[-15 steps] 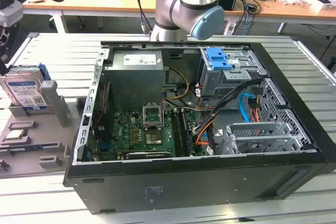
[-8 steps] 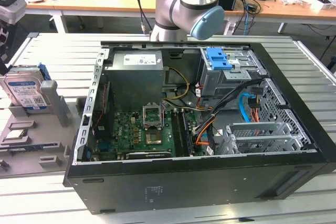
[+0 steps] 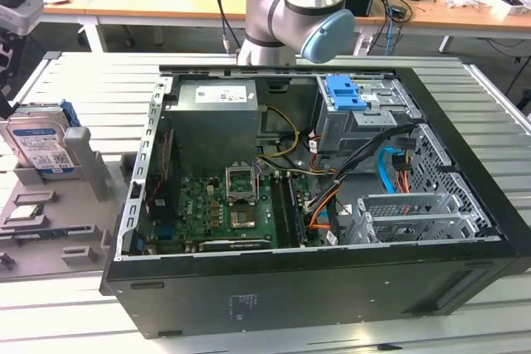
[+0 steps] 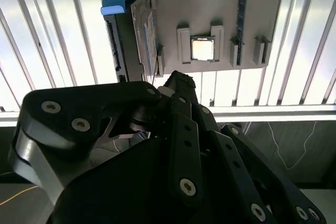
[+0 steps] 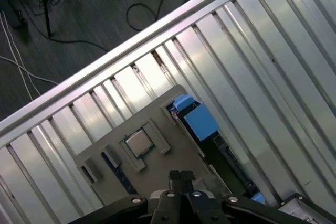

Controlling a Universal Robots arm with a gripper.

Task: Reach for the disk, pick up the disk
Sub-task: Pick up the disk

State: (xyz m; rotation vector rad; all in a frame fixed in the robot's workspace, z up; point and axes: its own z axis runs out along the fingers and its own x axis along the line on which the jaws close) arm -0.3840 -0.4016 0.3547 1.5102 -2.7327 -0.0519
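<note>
The disk [image 3: 37, 145] stands on edge in a grey fixture at the exterior view's left, its white-and-blue label facing out and a blue rail along its side. In both wrist views I see it from above: the disk [image 4: 137, 30] with its blue rail end, and the disk [image 5: 197, 120] slotted at the fixture's edge. My black gripper [image 4: 178, 80] hangs above the fixture, a little way from the disk. The gripper [image 5: 181, 176] has its fingertips pressed together with nothing between them.
An open computer case [image 3: 465, 279] fills the middle of the slatted metal table [image 3: 75, 80], with a grey power-supply box [image 3: 216, 113] and a blue caddy [image 3: 344, 93] inside. The grey fixture [image 3: 50, 230] also holds a processor chip [image 4: 202, 50]. Cables lie on the floor [image 5: 79, 3] beyond the table edge.
</note>
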